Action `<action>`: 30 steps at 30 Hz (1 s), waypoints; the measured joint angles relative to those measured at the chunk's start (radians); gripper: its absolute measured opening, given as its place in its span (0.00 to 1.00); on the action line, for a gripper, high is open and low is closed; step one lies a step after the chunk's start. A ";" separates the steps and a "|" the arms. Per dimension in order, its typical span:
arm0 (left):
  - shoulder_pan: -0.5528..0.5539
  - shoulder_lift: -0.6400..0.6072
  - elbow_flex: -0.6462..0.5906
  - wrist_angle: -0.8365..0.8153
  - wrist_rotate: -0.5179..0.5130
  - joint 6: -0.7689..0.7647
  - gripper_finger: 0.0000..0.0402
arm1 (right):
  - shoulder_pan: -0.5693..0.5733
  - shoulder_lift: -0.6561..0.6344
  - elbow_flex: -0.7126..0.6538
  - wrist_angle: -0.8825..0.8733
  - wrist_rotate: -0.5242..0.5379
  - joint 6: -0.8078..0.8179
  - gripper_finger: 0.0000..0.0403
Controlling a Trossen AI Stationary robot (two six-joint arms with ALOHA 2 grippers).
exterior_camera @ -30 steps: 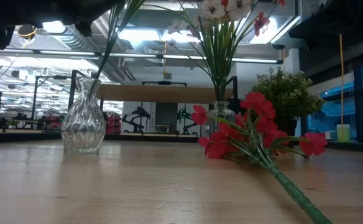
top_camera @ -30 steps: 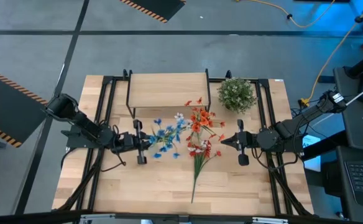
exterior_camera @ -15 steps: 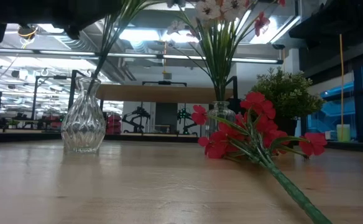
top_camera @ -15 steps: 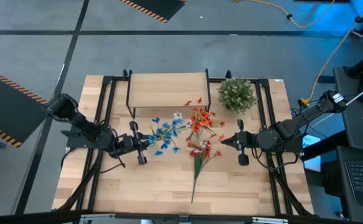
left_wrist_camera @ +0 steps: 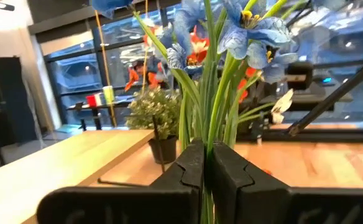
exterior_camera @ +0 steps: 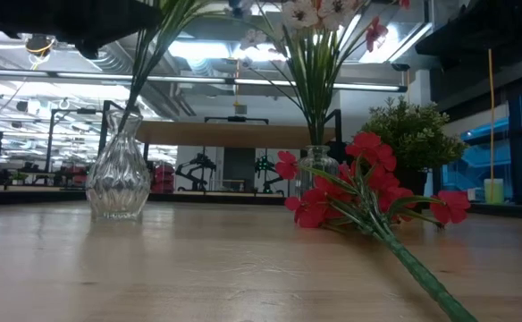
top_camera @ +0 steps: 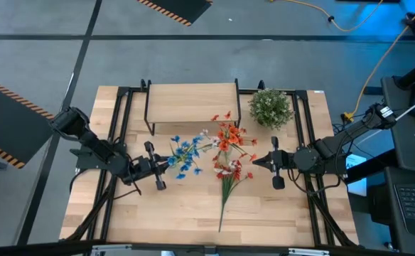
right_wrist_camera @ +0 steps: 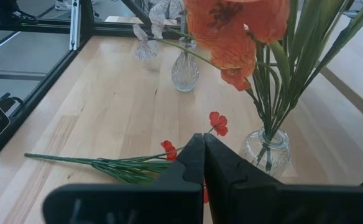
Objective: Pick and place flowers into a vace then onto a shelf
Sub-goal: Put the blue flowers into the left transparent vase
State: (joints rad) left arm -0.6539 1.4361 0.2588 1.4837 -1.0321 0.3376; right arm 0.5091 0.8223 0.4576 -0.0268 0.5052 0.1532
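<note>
A blue sprig (top_camera: 185, 151) stands slanted with its stems reaching down into a clear ribbed vase (exterior_camera: 118, 175); my left gripper (top_camera: 165, 163) is shut on it above the vase. A second glass vase (right_wrist_camera: 265, 151) holds orange-red flowers (top_camera: 227, 138) and a small white one (top_camera: 205, 133). A red sprig (exterior_camera: 368, 192) lies flat on the tabletop, its stem toward the near edge. To the right of the orange-red flowers, above the table, my right gripper (top_camera: 261, 162) hangs shut with nothing in it. My left gripper pinches the blue sprig's bundle of green stems (left_wrist_camera: 207, 134) between its two fingers, below the blooms. The fingers come about level from the table's left and lie across the stems. The sprig leans, its lower ends (exterior_camera: 132, 114) inside the vase's neck.
The light-wood shelf (top_camera: 192, 103) on black legs stands at the far middle. A bushy green potted plant (top_camera: 271, 107) sits at the far right. Black frame rails (top_camera: 119, 128) run along both table sides. Bare wood lies along the near edge.
My left gripper has swung slightly toward the table's left and near edge and turned, staying shut on the blue sprig. The sprig's blooms have shifted toward the far left, and its stems lean at a changed angle in the vase.
</note>
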 joint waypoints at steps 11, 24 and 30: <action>-0.022 0.000 0.000 -0.026 -0.025 -0.007 0.03 | 0.000 0.000 0.000 0.000 0.000 0.003 0.01; -0.022 0.000 0.000 -0.021 -0.025 -0.010 0.19 | 0.000 0.000 0.000 0.000 0.000 0.004 0.01; -0.022 0.000 0.000 0.019 -0.027 0.033 0.27 | 0.000 0.000 0.000 0.000 -0.001 0.004 0.01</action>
State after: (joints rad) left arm -0.6754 1.4361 0.2588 1.5032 -1.0595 0.3702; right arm 0.5091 0.8223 0.4576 -0.0265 0.5046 0.1570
